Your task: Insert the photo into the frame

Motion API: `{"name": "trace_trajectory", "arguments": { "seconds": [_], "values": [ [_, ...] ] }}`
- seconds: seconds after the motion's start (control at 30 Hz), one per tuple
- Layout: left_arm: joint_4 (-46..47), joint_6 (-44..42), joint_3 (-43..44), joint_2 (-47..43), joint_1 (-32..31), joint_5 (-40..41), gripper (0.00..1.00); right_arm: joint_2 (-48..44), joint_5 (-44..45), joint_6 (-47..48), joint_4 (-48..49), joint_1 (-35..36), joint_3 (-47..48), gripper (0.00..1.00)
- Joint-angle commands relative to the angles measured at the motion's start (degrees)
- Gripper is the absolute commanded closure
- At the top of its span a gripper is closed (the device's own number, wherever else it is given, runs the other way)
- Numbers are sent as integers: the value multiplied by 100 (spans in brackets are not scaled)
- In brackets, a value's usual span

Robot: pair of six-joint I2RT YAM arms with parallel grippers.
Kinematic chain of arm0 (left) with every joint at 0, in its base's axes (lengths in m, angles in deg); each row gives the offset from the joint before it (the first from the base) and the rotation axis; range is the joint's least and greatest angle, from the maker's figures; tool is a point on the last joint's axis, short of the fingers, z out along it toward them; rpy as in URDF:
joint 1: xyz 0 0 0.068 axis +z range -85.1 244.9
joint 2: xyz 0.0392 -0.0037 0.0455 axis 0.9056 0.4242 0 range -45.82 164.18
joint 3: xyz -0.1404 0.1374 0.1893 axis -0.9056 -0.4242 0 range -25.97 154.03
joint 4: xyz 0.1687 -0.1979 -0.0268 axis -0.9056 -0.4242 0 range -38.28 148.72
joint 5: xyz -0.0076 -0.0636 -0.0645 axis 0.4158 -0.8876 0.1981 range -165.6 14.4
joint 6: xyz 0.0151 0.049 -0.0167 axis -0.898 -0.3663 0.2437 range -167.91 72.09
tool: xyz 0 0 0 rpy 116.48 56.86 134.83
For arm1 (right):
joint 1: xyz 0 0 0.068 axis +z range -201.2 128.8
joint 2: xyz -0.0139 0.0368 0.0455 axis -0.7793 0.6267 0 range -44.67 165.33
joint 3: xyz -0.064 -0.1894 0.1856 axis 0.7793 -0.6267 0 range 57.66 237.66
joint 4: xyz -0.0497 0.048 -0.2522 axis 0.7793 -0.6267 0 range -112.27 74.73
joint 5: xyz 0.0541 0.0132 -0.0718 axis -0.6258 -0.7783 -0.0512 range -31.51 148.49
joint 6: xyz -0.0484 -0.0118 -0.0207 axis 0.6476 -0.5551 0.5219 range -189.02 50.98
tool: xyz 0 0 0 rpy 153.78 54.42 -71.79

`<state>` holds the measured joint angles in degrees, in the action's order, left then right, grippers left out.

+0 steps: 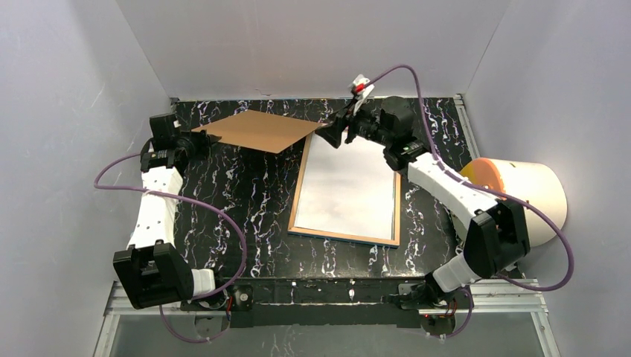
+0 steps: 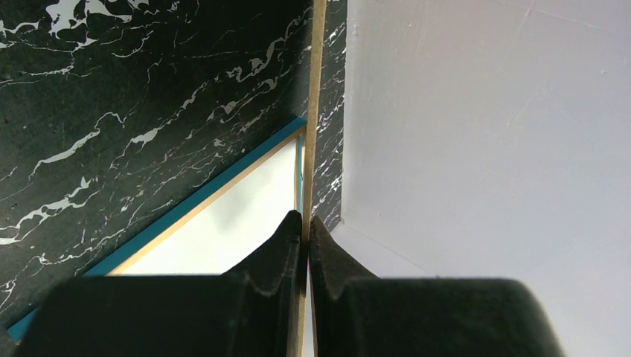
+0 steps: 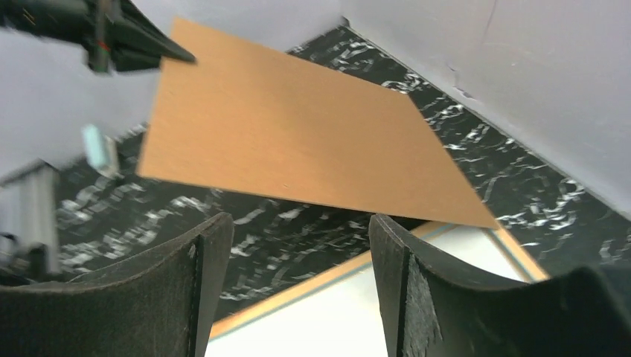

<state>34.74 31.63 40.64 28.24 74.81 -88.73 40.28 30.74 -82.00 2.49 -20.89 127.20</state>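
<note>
Plainly, grey walls [image 1: 312, 44] box the apparently marble tabletop [image 1: 260, 186] bearing the frame [image 1: 342, 237].

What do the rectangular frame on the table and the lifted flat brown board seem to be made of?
The flat brown board looks like thin matte fibreboard or cardboard: even tan, no grain, thin pale edge. The rectangular frame seems wood: light tan rim, blue-painted outer side; not certain.

The frame [image 1: 346, 186] lies flat on the table [image 1: 245, 193], right of centre. The backing board [image 1: 257, 130] hangs tilted behind and left of it, its left corner in the left gripper [image 1: 202, 137] and its right corner at the frame's far left corner. A cylinder [image 1: 524, 197] lies on its side right of the frame.
</note>
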Motion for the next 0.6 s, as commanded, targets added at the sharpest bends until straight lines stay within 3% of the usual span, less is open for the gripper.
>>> {"name": "trace_trajectory", "arguments": {
  "seconds": [0.0, 0.13, 0.3, 0.57],
  "values": [
    [67, 168, 110, -191, -10, -212, 100, 420, 274, 2851, 239, 468, 118, 25],
    [132, 253, 1, -284, -2, -231, 100, 962, 601, 3682, 232, 925, 485, 25],
    [140, 250, -39, -321, -1, -300, 100, 1161, 862, 4530, 335, 1130, 220, 24],
    [71, 298, -278, -518, -6, -318, 100, 1580, 1080, 5069, 741, 1144, 323, 25]
  ]
}}
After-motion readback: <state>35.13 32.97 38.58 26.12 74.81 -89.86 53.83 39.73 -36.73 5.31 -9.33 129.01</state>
